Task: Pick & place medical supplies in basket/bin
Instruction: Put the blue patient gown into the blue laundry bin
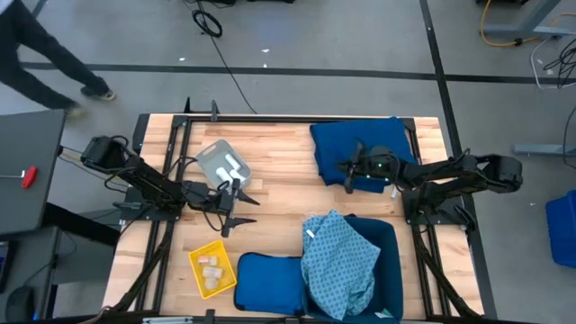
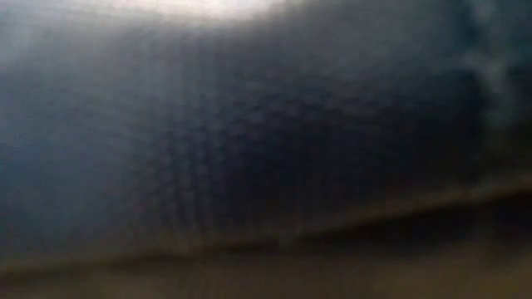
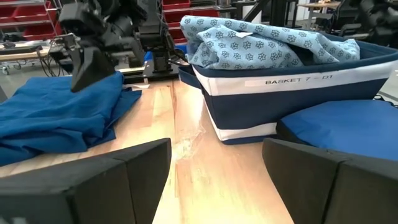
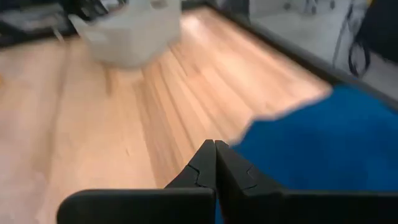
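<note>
Right gripper [image 1: 346, 165], fingers together over the dark blue cloth [image 1: 360, 144], should part them before pinching; left gripper's [image 1: 236, 209] fingers are apart.

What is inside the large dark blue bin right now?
The large dark blue bin holds the light blue patterned cloth, heaped above its rim and spilling over one side. Anything beneath that cloth is covered.
</note>
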`<state>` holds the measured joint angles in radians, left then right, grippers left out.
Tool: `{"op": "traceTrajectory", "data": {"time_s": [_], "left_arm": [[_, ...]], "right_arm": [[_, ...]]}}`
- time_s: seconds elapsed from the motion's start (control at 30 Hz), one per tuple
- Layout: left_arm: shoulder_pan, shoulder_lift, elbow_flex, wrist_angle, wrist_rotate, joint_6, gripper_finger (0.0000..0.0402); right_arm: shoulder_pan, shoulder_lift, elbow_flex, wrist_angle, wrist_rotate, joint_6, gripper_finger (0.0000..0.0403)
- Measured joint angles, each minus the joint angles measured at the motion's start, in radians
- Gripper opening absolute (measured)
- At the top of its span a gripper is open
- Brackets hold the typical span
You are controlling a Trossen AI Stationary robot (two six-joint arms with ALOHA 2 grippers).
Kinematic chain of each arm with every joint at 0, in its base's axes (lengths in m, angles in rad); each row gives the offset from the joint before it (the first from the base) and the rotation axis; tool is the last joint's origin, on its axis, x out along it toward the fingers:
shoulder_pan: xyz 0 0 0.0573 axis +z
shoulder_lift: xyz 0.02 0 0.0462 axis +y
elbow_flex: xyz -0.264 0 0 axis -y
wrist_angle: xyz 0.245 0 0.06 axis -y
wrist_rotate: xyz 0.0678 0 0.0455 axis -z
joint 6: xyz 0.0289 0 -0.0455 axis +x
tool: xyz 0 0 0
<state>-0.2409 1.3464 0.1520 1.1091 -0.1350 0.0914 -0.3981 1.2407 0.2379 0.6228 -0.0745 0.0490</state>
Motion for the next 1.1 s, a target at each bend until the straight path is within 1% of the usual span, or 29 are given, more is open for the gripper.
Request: {"op": "traceTrajectory", "data": {"time_s": [0.13,0.43,0.57,0.77,0.97,1.1], "left_arm": [[0.000,0.000,0.000,0.000,-0.002,0.000,0.0256],[0.000,0.000,0.000,-0.001,-0.002,-0.006,0.0256],[0.000,0.000,0.000,-0.010,-0.003,-0.006,0.0256],[0.000,0.000,0.000,-0.011,-0.008,-0.006,0.0256],[0.000,0.000,0.000,-0.032,-0.023,-0.003,0.0256],[0.000,0.000,0.000,-0.038,-0.025,-0.002,0.0256]], "right_arm": [[0.000,0.000,0.000,-0.081,0.038,-0.001,0.0000],[0.000,-0.001,0.006,-0.163,0.039,-0.001,0.0000],[0.003,-0.018,0.076,-0.341,0.060,-0.014,0.0000],[0.004,-0.059,0.206,-0.603,0.093,-0.078,0.0000],[0.004,-0.059,0.327,-0.901,0.103,-0.118,0.0000],[0.003,-0.059,0.378,-1.078,0.164,-0.129,0.0000]]}}
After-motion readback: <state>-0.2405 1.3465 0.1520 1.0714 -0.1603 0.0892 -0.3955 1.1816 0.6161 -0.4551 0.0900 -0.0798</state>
